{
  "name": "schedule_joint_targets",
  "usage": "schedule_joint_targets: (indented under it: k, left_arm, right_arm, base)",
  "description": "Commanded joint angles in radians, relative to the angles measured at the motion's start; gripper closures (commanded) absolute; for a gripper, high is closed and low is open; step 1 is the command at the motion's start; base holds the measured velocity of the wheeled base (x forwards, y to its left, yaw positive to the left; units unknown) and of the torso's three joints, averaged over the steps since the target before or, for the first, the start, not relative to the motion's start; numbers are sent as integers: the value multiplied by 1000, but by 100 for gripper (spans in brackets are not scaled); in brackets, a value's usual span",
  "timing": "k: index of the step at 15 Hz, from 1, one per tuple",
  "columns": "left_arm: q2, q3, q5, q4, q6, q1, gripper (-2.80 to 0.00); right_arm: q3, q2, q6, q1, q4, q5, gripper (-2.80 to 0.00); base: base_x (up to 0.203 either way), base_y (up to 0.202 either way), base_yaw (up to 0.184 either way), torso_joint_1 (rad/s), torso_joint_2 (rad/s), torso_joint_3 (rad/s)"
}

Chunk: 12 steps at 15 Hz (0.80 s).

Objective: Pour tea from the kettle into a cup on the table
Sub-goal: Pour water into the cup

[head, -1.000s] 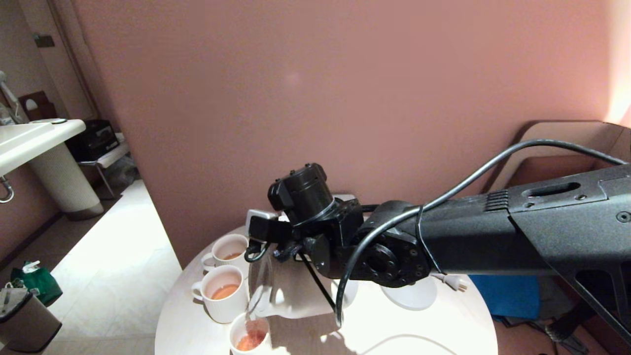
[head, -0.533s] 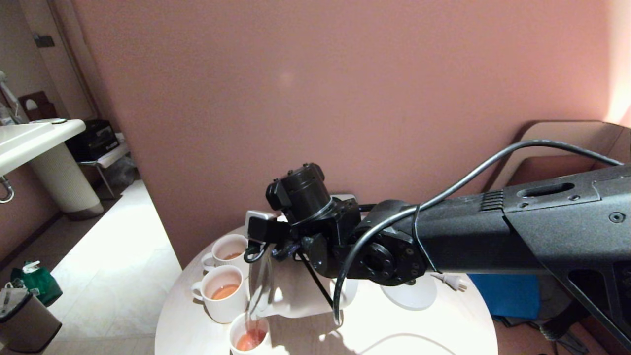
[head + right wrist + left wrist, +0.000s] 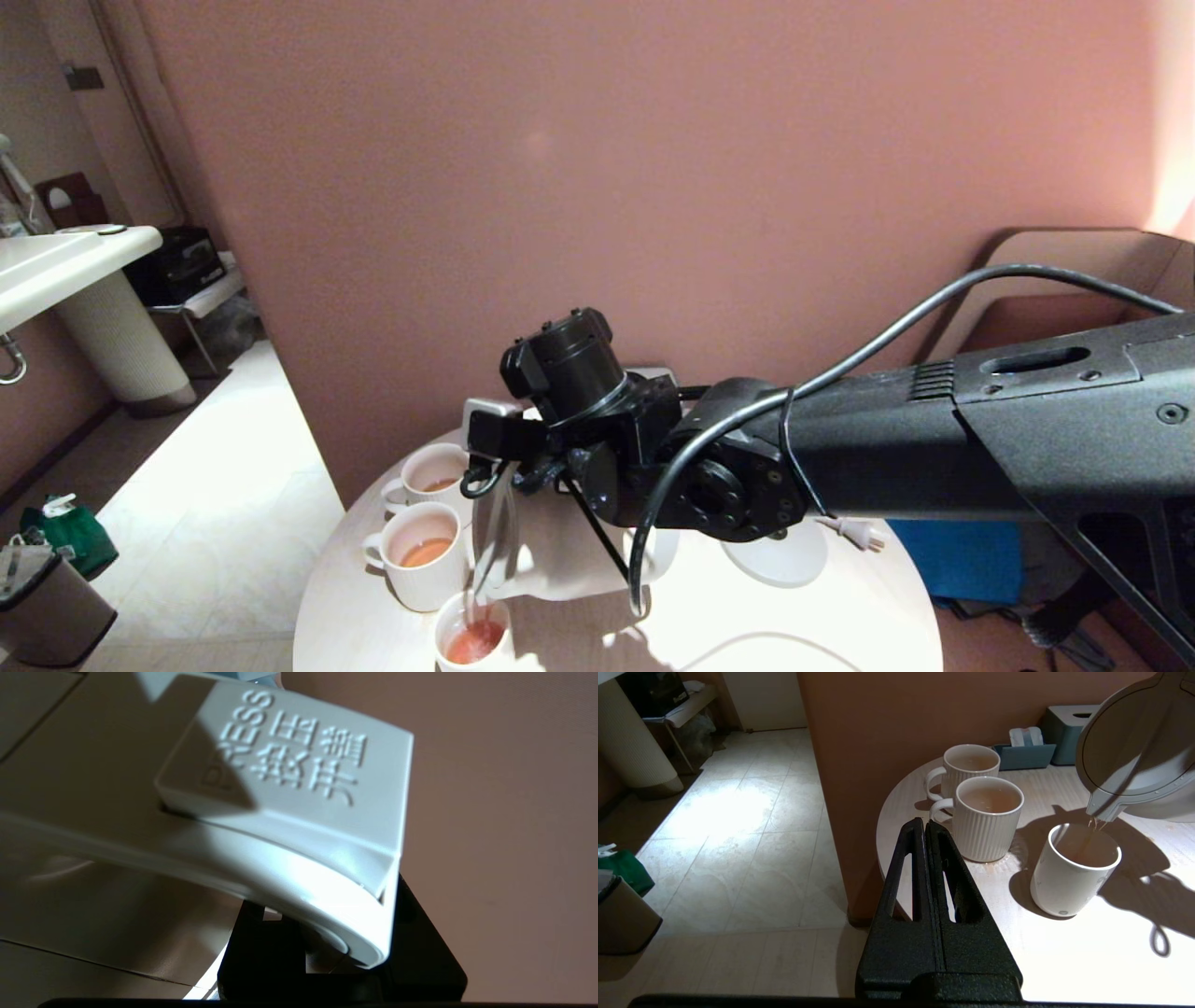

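Right hand apparently pinches the kettle handle, narrowly parted; left hand pressed together.

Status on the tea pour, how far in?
Done: the right gripper has the kettle by its handle, tilted with the spout over the cup on the table.
In hand: a thin stream of tea is running into the cup, which holds reddish liquid.
Left: finish filling, level the kettle and set it down.
The left gripper sits idle beside the table, jaws shut.
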Motion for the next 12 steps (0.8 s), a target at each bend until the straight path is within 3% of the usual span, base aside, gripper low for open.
schedule_joint_targets:
  k: [1,9,12]
  left_arm:
    - [2,0,0,0,0,1,0]
    - [2,0,0,0,0,1,0]
    - [2,0,0,0,0,1,0]
  right_arm:
    - [0,0,-6,3,0,-3,0]
    - [-9,3,-3,11,21,-14,0]
    - [0,-3,50,9,18,-12,0]
  base:
    - [0,0,0,0,0,0]
    - [0,0,0,0,0,0]
    - [0,0,0,0,0,0]
